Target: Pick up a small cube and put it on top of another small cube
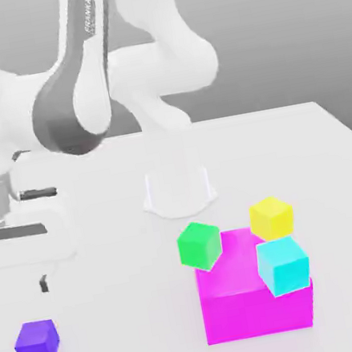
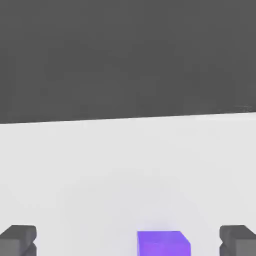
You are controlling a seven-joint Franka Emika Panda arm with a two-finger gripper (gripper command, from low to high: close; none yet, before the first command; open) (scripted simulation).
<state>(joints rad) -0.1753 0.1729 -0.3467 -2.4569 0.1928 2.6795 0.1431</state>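
Five blocks sit on the flat white table (image 1: 320, 145) in the exterior view. A small plain violet-purple cube (image 1: 37, 344) rests alone on the table surface toward the exterior view's left, well apart from the other four. Toward the exterior view's right stands a large magenta block (image 1: 255, 304). A small bright yellow cube (image 1: 271, 218) sits tilted at the far side of that block, a small cyan cube (image 1: 283, 265) leans on its right top edge, and a small green cube (image 1: 199, 245) is tilted against its left top corner. The white Franka arm (image 1: 88, 73) reaches from its round base (image 1: 179, 191) toward the exterior view's left, with the hand above the table near the violet-purple cube.

Moving to the hand view, the gripper (image 2: 128, 241) is released: its two dark grey fingers (image 2: 19, 240) stand wide apart with nothing clamped. The violet-purple cube (image 2: 163, 243) lies on the table between them, touching neither finger.
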